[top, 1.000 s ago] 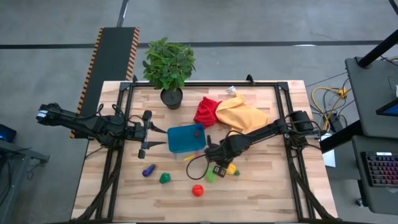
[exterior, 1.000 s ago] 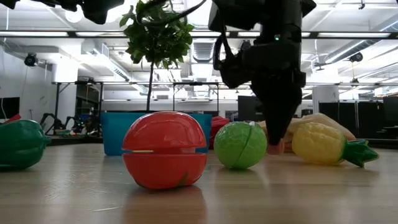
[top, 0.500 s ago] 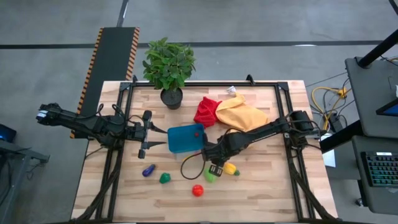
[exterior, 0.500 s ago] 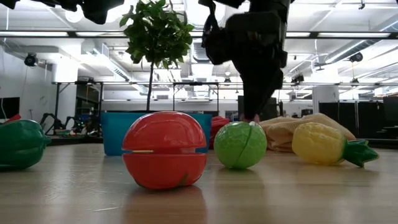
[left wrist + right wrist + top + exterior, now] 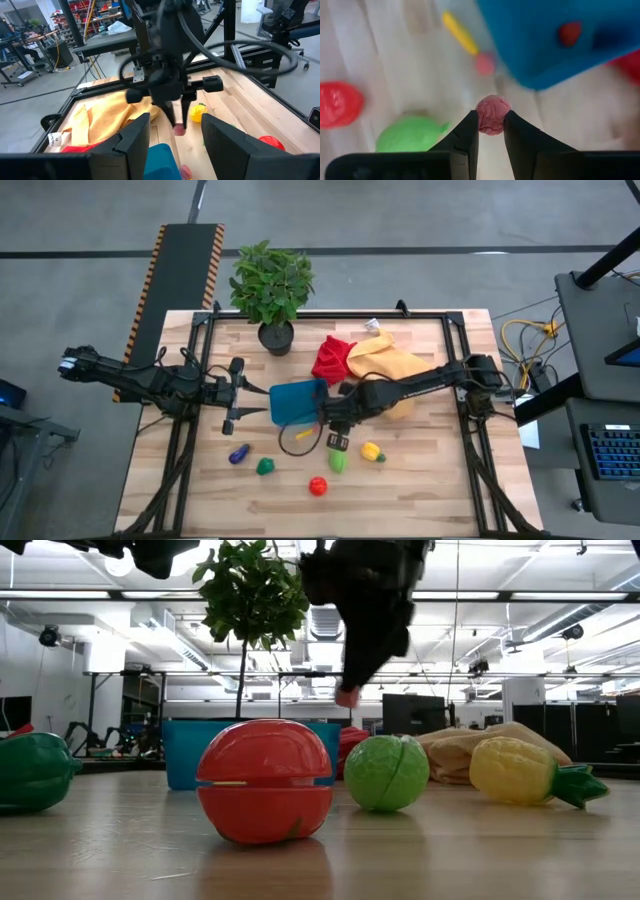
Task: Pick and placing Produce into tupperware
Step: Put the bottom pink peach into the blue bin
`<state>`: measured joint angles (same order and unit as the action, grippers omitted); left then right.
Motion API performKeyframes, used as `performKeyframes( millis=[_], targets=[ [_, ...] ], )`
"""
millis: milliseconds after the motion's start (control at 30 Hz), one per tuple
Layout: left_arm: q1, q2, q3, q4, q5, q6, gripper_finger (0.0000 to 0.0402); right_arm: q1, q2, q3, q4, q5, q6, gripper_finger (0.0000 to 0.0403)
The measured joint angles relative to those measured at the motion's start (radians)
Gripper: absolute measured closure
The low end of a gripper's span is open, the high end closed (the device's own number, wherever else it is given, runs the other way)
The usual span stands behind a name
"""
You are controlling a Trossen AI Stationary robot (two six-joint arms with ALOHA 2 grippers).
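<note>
The teal-blue tupperware (image 5: pixel 293 402) lies mid-table with a small red piece (image 5: pixel 318 392) inside; it also shows in the low view (image 5: pixel 185 755) and the right wrist view (image 5: pixel 545 40). My right gripper (image 5: pixel 327 423) hangs just off the container's near right corner, shut on a small pink-red round toy fruit (image 5: pixel 492 115), above the table (image 5: pixel 347 697). My left gripper (image 5: pixel 238 396) waits open to the left of the container, its fingers (image 5: pixel 135 145) partly spread. My right gripper pinches the pink-red fruit's two opposite sides (image 5: pixel 481 118) between its two fingertips (image 5: pixel 470 131). The fingers come from above, pointing down. The fruit is lifted clear of the table, at the fingers' free ends (image 5: pixel 347 697).
On the near table lie a purple eggplant (image 5: pixel 238 453), green pepper (image 5: pixel 265 467), red tomato (image 5: pixel 318 486), green lime (image 5: pixel 338 462), yellow fruit (image 5: pixel 371 451) and a yellow stick piece (image 5: pixel 460 32). Red (image 5: pixel 330 360) and yellow (image 5: pixel 385 365) cloths and a potted plant (image 5: pixel 272 290) stand farther back.
My right gripper has risen from the table beside the green lime and gone toward the table's left and far edges, up to the tupperware's near right corner, carrying the pink-red fruit, which is now lifted clear.
</note>
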<state>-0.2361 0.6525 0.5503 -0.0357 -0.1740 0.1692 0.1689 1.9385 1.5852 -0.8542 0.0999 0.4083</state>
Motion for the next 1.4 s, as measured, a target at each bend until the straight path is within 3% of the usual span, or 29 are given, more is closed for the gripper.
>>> performKeyframes(
  millis=[533, 933, 1400],
  targets=[
    [0.0, 0.0, 0.0, -0.005, 0.0, 0.0, 0.0237, -0.127, 0.0, 0.046, 0.118, 0.085, -0.252, 0.033],
    [0.0, 0.0, 0.0, -0.01, 0.0, 0.0, 0.0237, -0.213, 0.084, 0.042, 0.18, 0.084, -0.327, 0.033],
    [0.0, 0.0, 0.0, -0.013, 0.0, 0.0, 0.0237, -0.222, 0.112, 0.042, 0.156, 0.085, -0.349, 0.033]
  ],
)
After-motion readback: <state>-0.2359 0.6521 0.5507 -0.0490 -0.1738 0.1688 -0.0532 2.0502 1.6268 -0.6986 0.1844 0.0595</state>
